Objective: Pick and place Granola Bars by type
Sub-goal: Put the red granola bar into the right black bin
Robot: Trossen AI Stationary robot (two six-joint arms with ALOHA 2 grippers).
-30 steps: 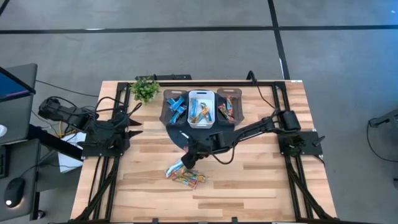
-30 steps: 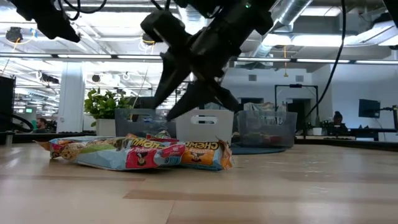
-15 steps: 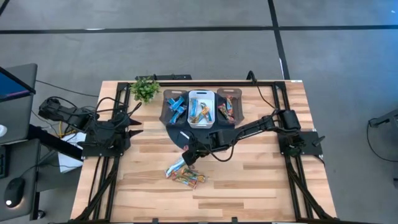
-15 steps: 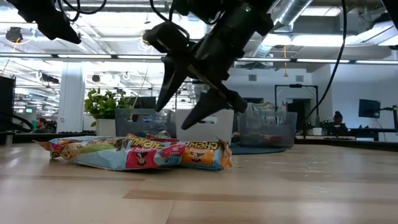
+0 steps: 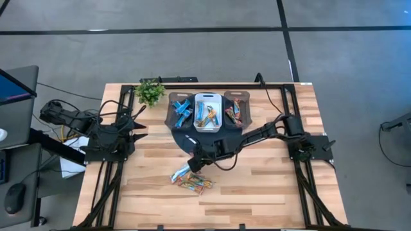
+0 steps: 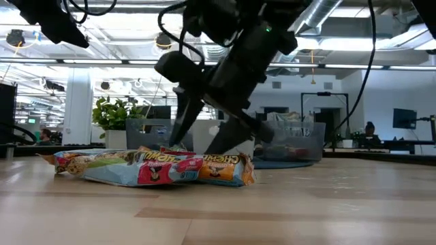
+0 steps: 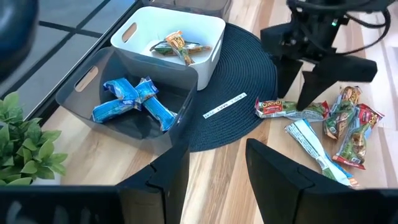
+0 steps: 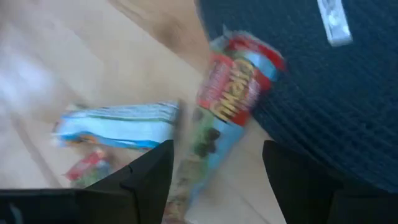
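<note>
The left tool waited at the left edge of the counter, near a small potted plant; in its own wrist view its two fingers stood apart with nothing between them.

At the far middle of the counter lay a round dark mat carrying three bins side by side. The grey bin on the left held blue-wrapped granola bars. The white bin in the middle held a few bars with teal and brown wrappers. The third bin on the right held orange-red and brown bars. A thin white stick lay on the mat in front of the bins.

The right tool was stretched from the right side to the near edge of the mat, low over the loose pile of bars on the bare wood. Its fingers were spread wide and held nothing. Between them, in its wrist view, a red and teal bar lay half on the mat edge, with a blue and white bar just beside it on the wood. From counter height, the fingertips reached down to just behind the pile; whether they touched a wrapper could not be told.
</note>
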